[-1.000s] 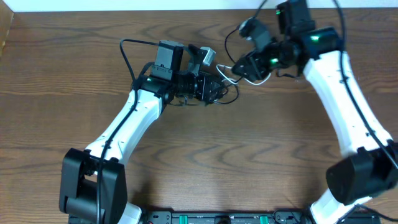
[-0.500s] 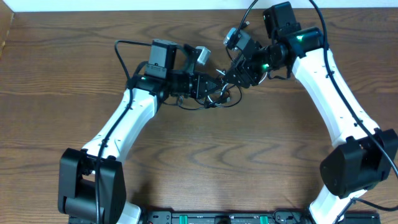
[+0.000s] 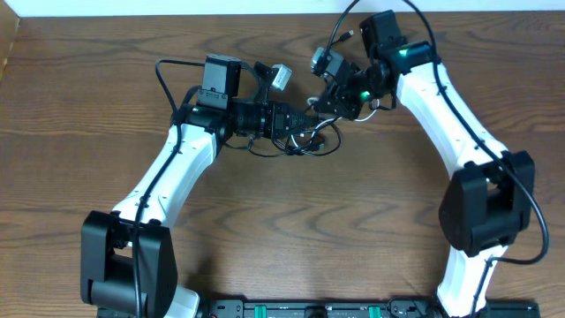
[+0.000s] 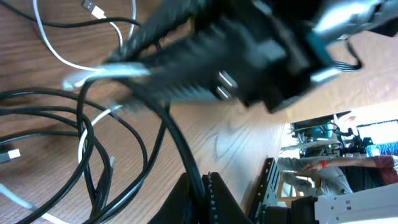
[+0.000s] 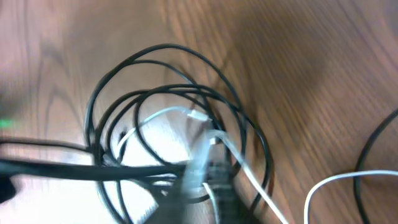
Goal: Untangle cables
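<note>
The cables (image 3: 311, 141) lie as a small tangle of black loops with some white at the far middle of the table. My left gripper (image 3: 305, 122) reaches into it from the left. In the left wrist view that gripper (image 4: 202, 194) is shut on a black cable (image 4: 176, 140) that rises from its jaws. Black loops (image 4: 87, 146) and a white cable (image 4: 56, 53) lie beyond. My right gripper (image 3: 325, 104) meets the tangle from the right. Its own view is blurred: the right gripper (image 5: 208, 186) sits shut among black loops (image 5: 168, 46) and a white cable (image 5: 348, 177). What it pinches is unclear.
The tangle rests on a brown wooden table (image 3: 291, 230). The two grippers are almost touching. Thick black arm wires (image 3: 163, 75) (image 3: 340, 25) arch over the left arm and the right arm. A dark equipment rail (image 3: 309, 309) runs along the near edge.
The right gripper has swung left and down into the tangle beside the left gripper and has closed. The left arm has shifted slightly left, still gripping its black cable.
</note>
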`<control>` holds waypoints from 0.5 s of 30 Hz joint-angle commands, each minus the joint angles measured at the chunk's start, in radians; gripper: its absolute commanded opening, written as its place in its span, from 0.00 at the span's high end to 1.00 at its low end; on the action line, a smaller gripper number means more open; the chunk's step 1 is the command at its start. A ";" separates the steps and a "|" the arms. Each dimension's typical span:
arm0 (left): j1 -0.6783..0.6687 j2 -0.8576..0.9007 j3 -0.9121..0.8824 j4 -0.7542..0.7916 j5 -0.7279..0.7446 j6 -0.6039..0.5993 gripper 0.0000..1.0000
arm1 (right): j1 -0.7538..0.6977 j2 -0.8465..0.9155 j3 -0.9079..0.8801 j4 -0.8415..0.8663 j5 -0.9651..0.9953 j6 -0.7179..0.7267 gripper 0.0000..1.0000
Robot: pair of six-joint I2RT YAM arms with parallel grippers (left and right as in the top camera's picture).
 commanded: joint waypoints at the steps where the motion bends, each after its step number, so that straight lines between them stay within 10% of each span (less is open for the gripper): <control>1: 0.004 -0.008 -0.001 -0.014 -0.055 -0.009 0.93 | -0.014 -0.011 0.003 0.034 -0.012 0.112 0.99; 15: 0.005 -0.006 -0.001 -0.244 -0.832 -0.017 0.93 | -0.351 -0.262 0.010 0.140 -0.014 0.564 0.99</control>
